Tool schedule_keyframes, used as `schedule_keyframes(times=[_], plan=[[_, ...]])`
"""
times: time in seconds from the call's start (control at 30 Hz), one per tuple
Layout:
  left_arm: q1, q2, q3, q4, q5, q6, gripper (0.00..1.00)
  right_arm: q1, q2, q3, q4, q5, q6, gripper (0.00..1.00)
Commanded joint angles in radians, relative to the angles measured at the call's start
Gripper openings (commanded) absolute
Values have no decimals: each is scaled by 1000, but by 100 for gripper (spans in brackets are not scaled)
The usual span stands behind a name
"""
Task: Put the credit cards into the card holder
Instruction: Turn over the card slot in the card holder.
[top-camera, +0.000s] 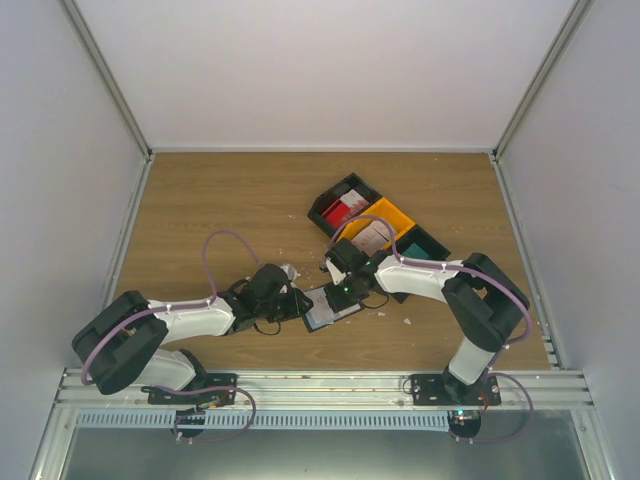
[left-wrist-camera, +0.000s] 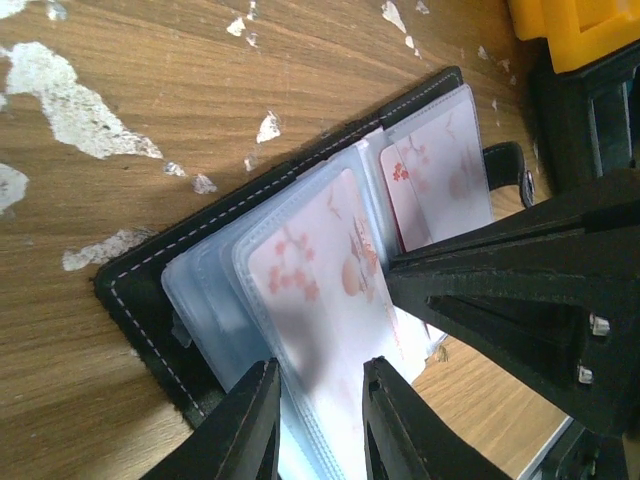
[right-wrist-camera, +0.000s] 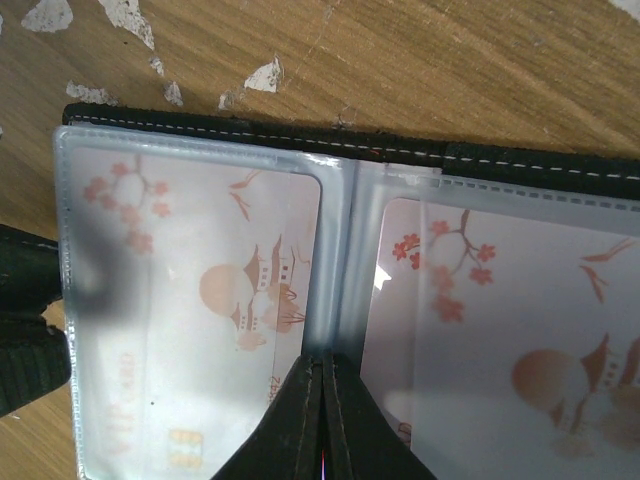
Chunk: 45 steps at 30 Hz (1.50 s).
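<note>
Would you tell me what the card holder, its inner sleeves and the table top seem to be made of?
The card holder looks like matte black leather or imitation, with pale stitching along its edge. Its inner sleeves seem clear, slightly frosted plastic; the printed cards show through. The table top looks wood-grained, perhaps laminate, with chipped whitish patches.

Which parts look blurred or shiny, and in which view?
Left wrist view: the left gripper is out of focus, and the plastic sleeves of the card holder look milky. Right wrist view: the shut right gripper is blurred, with pale glare on a sleeve. Top view: even light.
</note>
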Motion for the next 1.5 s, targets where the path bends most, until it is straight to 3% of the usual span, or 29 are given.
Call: schedule_keyframes(times=[0.0,0.27,0.5,1.47], plan=[[-6,-24,-3,-3,-42,-19,25,8,51,-17,-6,22,-3,4],[-7,-26,-2,-6,-41,-16,30,8,55,-17,-2,20,-2,3],[-6,-29,-6,12,-32,-11,25,8,55,-20,2,17,-1,3],[-6,26,0,85,5,-10,23,8,48,-29,2,17,1,3]])
